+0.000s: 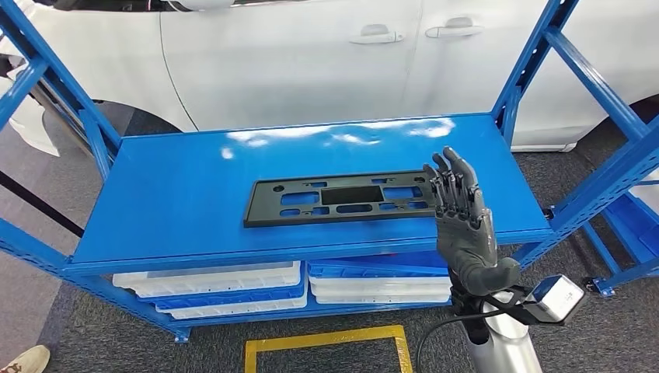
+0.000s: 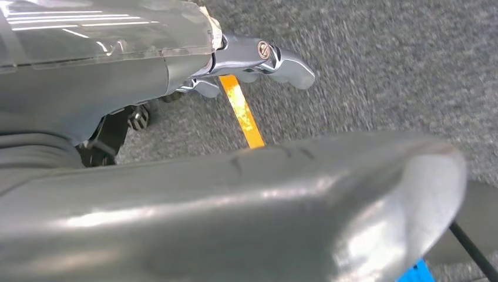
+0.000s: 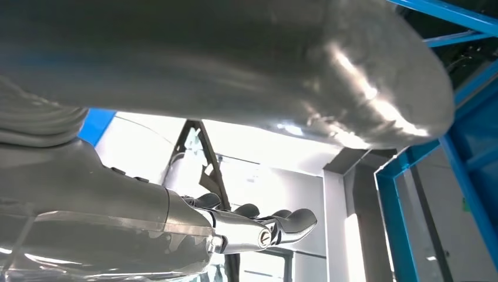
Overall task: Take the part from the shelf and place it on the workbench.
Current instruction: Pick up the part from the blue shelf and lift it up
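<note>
head view: black part (image 1: 339,199) lies flat at the centre of the blue shelf (image 1: 171,194); right hand (image 1: 460,217) is raised at its 3 o'clock end, fingers straight and empty. left wrist view: left hand (image 2: 258,61) hangs over grey carpet (image 2: 399,64), holding nothing, fingers seemingly apart. right wrist view: fingers (image 3: 288,222) extended, empty.

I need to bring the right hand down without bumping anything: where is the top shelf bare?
The shelf top is bare to the left of the black part, in the strip behind it toward the white car, and in a narrower band along the front edge. It is tightest at the part's right end, where the right hand is raised, open.
</note>
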Action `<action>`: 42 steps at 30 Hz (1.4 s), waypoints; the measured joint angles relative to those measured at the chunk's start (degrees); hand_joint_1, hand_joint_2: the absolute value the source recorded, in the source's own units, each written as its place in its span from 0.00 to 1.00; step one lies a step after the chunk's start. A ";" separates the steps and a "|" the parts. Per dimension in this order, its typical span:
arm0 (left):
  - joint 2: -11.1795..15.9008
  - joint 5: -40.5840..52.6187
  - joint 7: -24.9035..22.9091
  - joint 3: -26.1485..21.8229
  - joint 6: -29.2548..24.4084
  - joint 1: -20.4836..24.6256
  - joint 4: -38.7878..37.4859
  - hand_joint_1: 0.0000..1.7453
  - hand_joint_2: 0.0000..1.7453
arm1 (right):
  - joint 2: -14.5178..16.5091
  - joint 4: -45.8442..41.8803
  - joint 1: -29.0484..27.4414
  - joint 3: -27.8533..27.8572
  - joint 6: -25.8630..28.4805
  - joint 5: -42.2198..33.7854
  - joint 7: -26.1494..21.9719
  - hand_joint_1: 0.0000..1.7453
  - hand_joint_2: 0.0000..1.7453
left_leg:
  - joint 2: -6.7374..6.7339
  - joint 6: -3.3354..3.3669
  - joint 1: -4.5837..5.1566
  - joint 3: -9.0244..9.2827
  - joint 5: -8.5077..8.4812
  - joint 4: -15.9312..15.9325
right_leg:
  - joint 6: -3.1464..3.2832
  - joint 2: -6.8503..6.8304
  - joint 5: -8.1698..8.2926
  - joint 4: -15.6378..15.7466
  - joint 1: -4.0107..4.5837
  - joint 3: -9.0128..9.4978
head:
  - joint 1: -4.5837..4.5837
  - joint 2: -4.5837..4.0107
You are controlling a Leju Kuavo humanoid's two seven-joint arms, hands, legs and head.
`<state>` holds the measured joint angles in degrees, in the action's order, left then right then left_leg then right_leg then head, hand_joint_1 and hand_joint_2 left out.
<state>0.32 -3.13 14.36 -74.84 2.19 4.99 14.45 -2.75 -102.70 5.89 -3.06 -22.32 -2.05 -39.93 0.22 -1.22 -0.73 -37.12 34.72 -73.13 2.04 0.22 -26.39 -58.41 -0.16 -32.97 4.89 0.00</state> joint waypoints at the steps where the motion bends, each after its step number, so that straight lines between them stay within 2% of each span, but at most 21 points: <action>1: -0.02 -0.01 0.03 0.00 -0.03 -0.07 0.00 0.00 0.00 | 0.00 0.26 0.03 -0.35 0.21 0.38 0.01 0.00 0.00 | 0.00 0.05 0.01 -1.33 -0.35 -1.02 | 0.05 0.05 -0.38 -0.02 0.10 0.42 | -0.01 0.00; 2: -0.04 -0.02 0.04 -0.01 -0.05 -0.15 0.00 0.00 0.00 | 0.00 0.50 0.05 -0.67 0.49 0.89 0.03 0.00 0.00 | 0.00 0.20 0.03 -1.57 -1.95 0.13 | 0.05 0.09 -0.78 -0.02 0.20 0.94 | -0.01 0.00; 4: -0.06 -0.04 0.06 -0.01 -0.12 -0.28 0.00 0.00 0.00 | 0.00 0.95 0.14 -1.48 1.40 2.61 0.04 0.00 0.00 | -0.03 0.91 0.25 0.21 -7.30 6.98 | -0.02 0.09 -1.67 0.03 0.35 2.20 | -0.01 0.00; 6: -0.04 -0.01 0.10 -0.03 -0.15 -0.34 0.00 0.00 0.00 | -0.01 1.57 0.37 -2.62 2.93 5.36 0.03 0.00 0.00 | -0.12 1.52 0.72 1.92 -10.16 12.80 | -0.34 0.06 -2.30 0.05 0.45 2.97 | -0.01 0.00; 8: -0.03 0.03 0.21 -0.05 -0.16 -0.43 0.00 0.00 0.00 | -0.04 2.28 0.54 -4.06 4.74 8.26 0.02 0.00 0.00 | -0.13 1.78 1.12 2.27 -10.25 14.34 | -0.92 0.07 -2.60 0.21 0.40 3.10 | 0.00 0.00; 10: -0.06 -0.03 0.33 -0.06 -0.08 -0.53 0.00 0.00 0.00 | -0.25 2.77 0.66 -5.54 6.51 10.74 0.02 0.00 0.00 | -0.09 2.12 0.81 2.87 -10.71 15.33 | -1.58 0.03 -3.13 0.20 0.42 3.20 | -0.01 0.00; 12: -0.10 -0.06 0.39 -0.07 0.10 -0.52 0.00 0.00 0.00 | -0.65 3.33 0.96 -6.95 8.81 13.60 0.05 0.00 0.00 | -0.13 2.50 0.34 3.66 -10.78 16.30 | -2.18 -0.01 -4.90 -2.83 0.41 1.85 | -0.01 0.00; 13: -0.12 -0.04 0.41 -0.07 0.19 -0.49 0.00 0.00 0.00 | -0.86 3.76 1.04 -7.65 10.27 15.47 0.12 0.00 0.00 | -0.14 2.63 0.34 3.94 -10.65 16.48 | -2.45 -0.02 -6.28 -6.07 0.22 0.12 | -0.02 0.00; 15: -0.18 -0.03 0.40 -0.07 0.31 -0.47 -0.01 0.00 0.00 | -1.26 5.07 1.03 -9.33 14.14 20.60 0.58 0.00 0.50 | -0.13 2.78 0.28 4.33 -10.25 16.51 | -2.97 -0.02 -8.51 -13.49 -0.23 -4.49 | -0.01 0.00; 17: -0.30 -0.02 0.36 -0.07 0.37 -0.55 -0.02 0.00 0.00 | -1.64 6.58 1.01 -11.06 18.54 26.57 1.60 0.00 1.00 | -0.05 2.62 0.20 4.90 -9.77 16.47 | -3.42 -0.06 -6.90 -15.00 -0.71 -6.49 | -0.01 0.00; 19: -0.42 -0.04 0.33 -0.08 0.40 -0.63 -0.02 0.00 0.00 | -1.91 8.36 1.56 -12.90 22.64 31.68 3.21 0.00 1.00 | 0.04 2.21 0.07 5.68 -9.20 16.38 | -3.62 -0.11 -1.96 -8.31 -1.09 -4.20 | -0.02 0.00; 21: -0.50 -0.05 0.35 -0.08 0.45 -0.56 -0.02 0.00 0.00 | -2.02 10.63 2.65 -15.11 26.72 36.36 5.17 0.00 1.00 | 0.10 1.53 0.19 6.06 -8.55 16.06 | -3.38 -0.07 0.90 -1.63 -1.09 -1.51 | -0.02 0.00; 26: -0.70 -0.02 0.56 -0.08 0.39 -0.38 -0.02 0.00 0.00 | -2.02 17.18 5.78 -21.41 37.86 51.12 11.03 0.00 1.00 | 0.02 -0.31 -0.14 5.83 -7.10 14.96 | -1.36 0.13 0.88 0.35 -0.69 -0.64 | -0.01 0.00; 28: -0.78 -0.02 0.72 -0.08 0.37 -0.38 -0.02 0.00 0.00 | -2.01 19.83 7.22 -23.99 41.53 57.33 14.01 0.00 1.00 | 0.00 -0.73 -0.29 3.45 -4.15 9.68 | -0.77 0.04 0.92 0.59 -0.72 -0.43 | -0.01 0.00; 30: -0.83 -0.02 0.86 -0.08 0.38 -0.45 -0.03 0.00 0.00 | -1.95 22.71 8.39 -26.59 44.49 62.68 16.73 0.00 1.00 | 0.00 -1.00 -0.30 -0.51 -0.93 2.08 | -0.46 -0.03 0.76 0.57 -0.50 -0.36 | -0.01 0.00; 31: -0.85 -0.02 0.92 -0.07 0.39 -0.50 -0.03 0.00 0.00 | -1.87 24.13 8.87 -27.80 45.45 64.51 17.79 0.00 1.00 | 0.00 -1.04 -0.31 -1.82 -0.60 -0.10 | -0.38 -0.05 0.67 0.55 -0.40 -0.28 | -0.01 0.00; 32: -0.88 -0.03 0.97 -0.08 0.42 -0.55 -0.04 0.00 0.00 | -1.70 25.54 9.36 -28.92 46.15 65.78 18.71 0.00 1.00 | 0.00 -0.99 -0.31 -2.14 -1.42 -0.16 | -0.35 -0.05 0.57 0.52 -0.31 -0.16 | -0.01 0.00; 33: -0.90 -0.03 1.02 -0.07 0.46 -0.57 -0.04 0.00 0.00 | -1.44 26.95 9.94 -29.98 46.70 66.71 19.50 0.00 1.00 | -0.01 -0.85 -0.30 -1.36 -3.28 2.06 | -0.37 -0.02 0.45 0.50 -0.24 0.03 | -0.01 0.00; 36: -0.92 -0.03 1.14 -0.07 0.52 -0.49 -0.04 0.00 0.00 | -0.20 30.61 12.02 -32.48 47.67 67.76 20.80 0.00 1.00 | -0.04 0.01 -0.03 3.37 -8.78 13.01 | -0.78 0.10 0.00 0.34 0.02 0.51 | -0.01 0.00; 40: -0.98 0.00 1.20 -0.07 0.53 -0.39 -0.04 0.00 0.00 | 1.66 34.76 14.92 -35.20 47.99 68.22 22.40 0.00 1.00 | -0.03 1.11 0.24 4.34 -9.51 15.58 | -1.85 0.11 -0.25 0.31 0.04 0.53 | -0.01 0.00; 42: -1.01 -0.02 1.22 -0.06 0.52 -0.35 -0.04 0.00 0.00 | 2.92 36.99 16.69 -36.16 48.23 68.53 23.61 0.00 1.00 | -0.15 1.75 -0.05 4.60 -9.79 16.12 | -2.38 0.05 -1.75 -1.88 -0.01 -0.43 | -0.02 0.00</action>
<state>-0.69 -3.14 15.59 -74.90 2.72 4.65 14.40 0.16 -65.71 22.58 -39.23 25.91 66.48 -16.33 0.08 0.53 -0.79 -32.53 24.94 -57.01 -0.35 0.28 -28.15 -60.29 -0.17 -33.40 4.86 0.00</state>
